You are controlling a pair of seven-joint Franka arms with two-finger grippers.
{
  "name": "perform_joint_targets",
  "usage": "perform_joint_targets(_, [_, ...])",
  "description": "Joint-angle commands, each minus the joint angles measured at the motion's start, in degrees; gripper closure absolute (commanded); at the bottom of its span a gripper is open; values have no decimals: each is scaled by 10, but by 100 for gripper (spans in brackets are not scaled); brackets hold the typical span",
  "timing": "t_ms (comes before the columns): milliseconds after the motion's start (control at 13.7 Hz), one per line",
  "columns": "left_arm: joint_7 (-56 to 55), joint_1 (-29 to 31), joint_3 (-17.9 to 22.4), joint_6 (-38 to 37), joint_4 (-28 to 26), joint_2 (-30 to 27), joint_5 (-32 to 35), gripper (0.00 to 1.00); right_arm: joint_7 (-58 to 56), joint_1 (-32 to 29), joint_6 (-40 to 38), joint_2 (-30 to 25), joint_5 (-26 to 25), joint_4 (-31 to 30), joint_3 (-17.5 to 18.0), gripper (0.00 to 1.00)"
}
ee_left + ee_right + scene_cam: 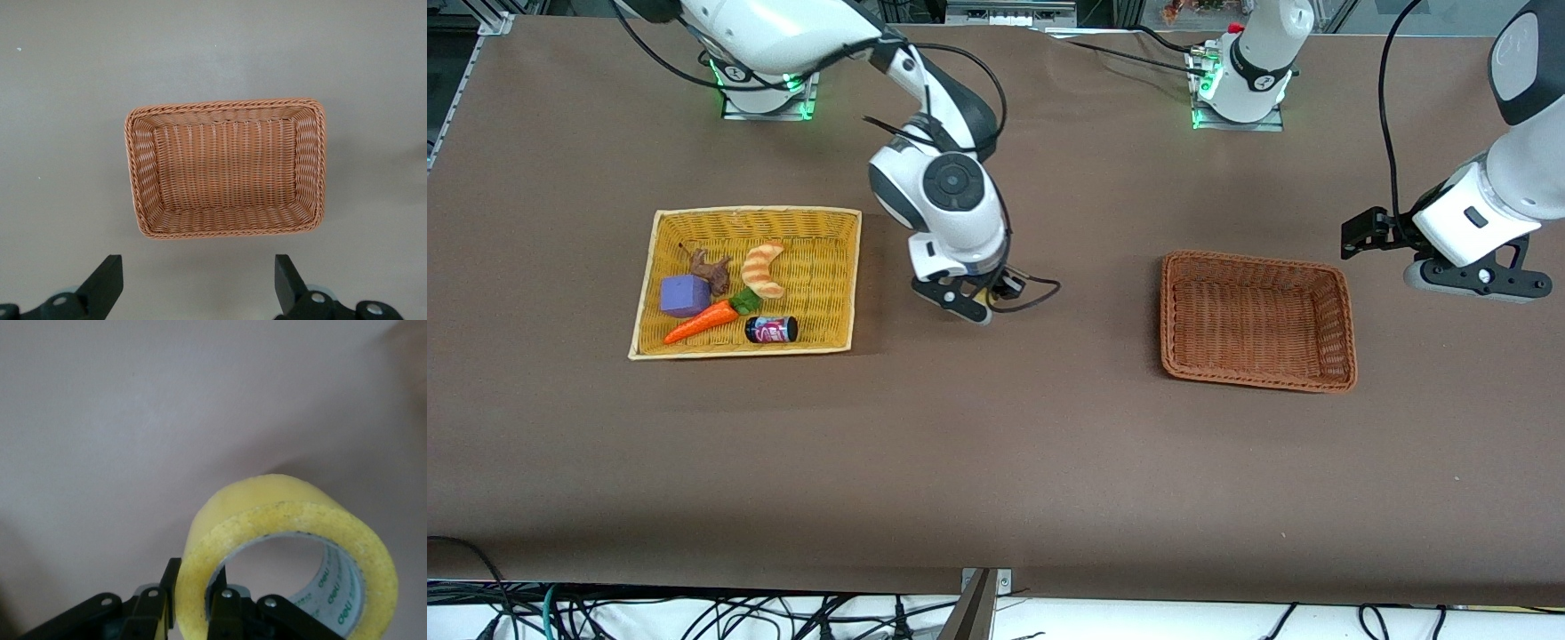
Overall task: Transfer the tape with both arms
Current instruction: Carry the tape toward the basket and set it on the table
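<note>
Two fingers [223, 608] of the right gripper [971, 300] are clenched on the tape [287, 547], one through the core, wall pinched, so the roll hangs free over bare surface [996, 462] between the baskets, approx. 9 o'clock of the brown basket [1257, 383]. Left gripper [197, 283] waits w/ fingers [107, 280] spread wide, basket at its 12 o'clock, prob. ready for handover.

On the brown table [996, 462], a shallow yellow woven tray [660, 267] at nine o'clock holds a purple cube [683, 294], orange toy carrot [698, 324], striped croissant toy [763, 269] and small dark can [771, 330]. An empty orange-brown wicker basket [1343, 307] sits at three o'clock.
</note>
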Motion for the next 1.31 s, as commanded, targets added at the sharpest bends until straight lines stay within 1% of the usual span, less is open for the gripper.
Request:
perform_joint_targets(0, [10,0,1,-16,21,6,5,0,44,27,-2,30,-11,44,-1,100])
perform_joint_targets(218, [12,-1,1,-15,21,6,5,0,52,46,23,61,-12,44,-2,100])
perform_joint_targets(364, [12,0,1,-15,21,6,4,0,65,67,45,78,-12,44,-20,100])
perform_joint_targets(510, [12,0,1,-15,21,6,4,0,65,93,64,92,-12,44,-45,100])
perform_joint_targets(655, [11,0,1,-16,21,6,3,0,65,99,70,99,-11,44,-52,100])
perform_joint_targets(728, [11,0,1,-16,21,6,3,0,66,99,70,98,-11,44,-52,96])
perform_joint_targets(801, [11,0,1,-16,21,6,3,0,65,98,69,97,-11,44,-52,50])
perform_joint_targets(874, [11,0,1,-16,21,6,3,0,63,99,66,94,-13,44,-53,0])
perform_joint_targets(1019, [10,0,0,-16,21,6,-10,0,54,99,40,75,-55,47,-54,0])
perform_joint_targets(1092, [10,-1,0,-17,21,7,-21,0,53,99,15,67,-63,62,-51,0])
perform_joint_targets(1238, [11,-2,-1,-24,20,12,-49,0,30,99,-54,59,-63,112,-49,0])
